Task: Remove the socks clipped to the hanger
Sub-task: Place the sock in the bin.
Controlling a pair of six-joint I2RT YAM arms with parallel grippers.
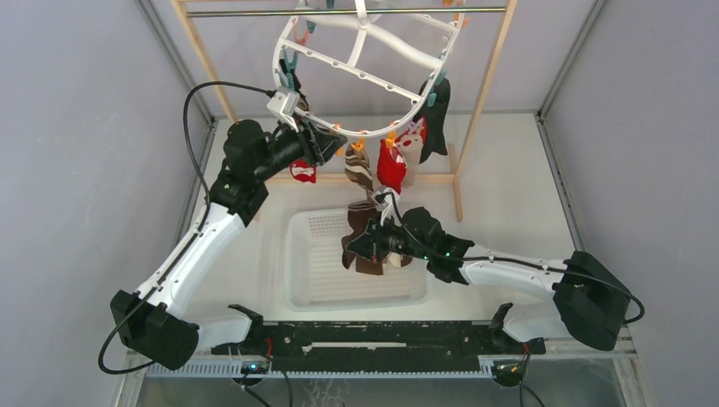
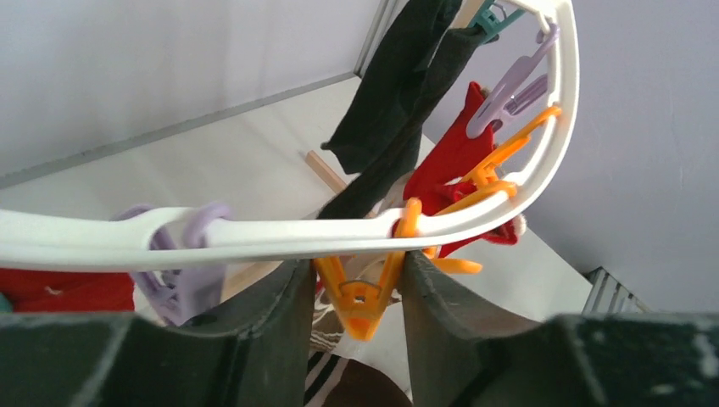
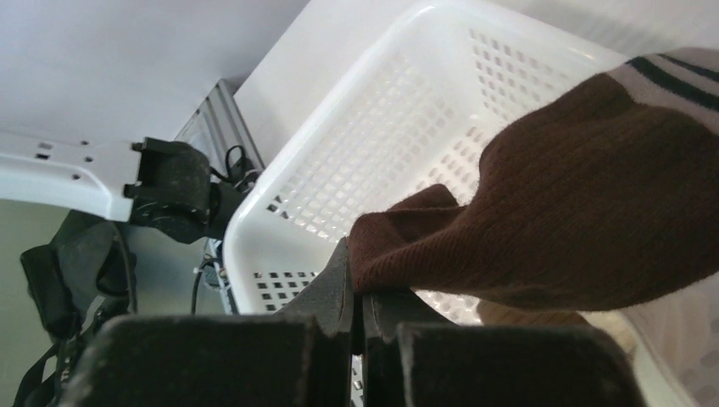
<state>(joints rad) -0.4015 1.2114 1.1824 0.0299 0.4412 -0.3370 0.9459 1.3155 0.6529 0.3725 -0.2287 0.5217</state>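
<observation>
The white oval hanger [image 1: 365,64] hangs from the rod at the top centre. Black [image 1: 438,119], red [image 1: 390,165], beige [image 1: 413,161] and red‑with‑white [image 1: 303,171] socks dangle from its clips. My left gripper [image 1: 329,144] is under the hanger's near rim [image 2: 297,233], its jaws pressed on both handles of an orange clip [image 2: 365,301]. The brown striped sock [image 1: 359,182] hangs below that clip. My right gripper [image 1: 366,246] is shut on the brown sock's lower end [image 3: 551,203], just above the basket.
A white perforated basket [image 1: 314,280] sits on the table below the socks; its rim shows in the right wrist view [image 3: 254,220]. The wooden rack [image 1: 487,85] with its metal rod [image 1: 254,13] carries the hanger. A purple clip [image 2: 182,284] hangs left of my left jaws.
</observation>
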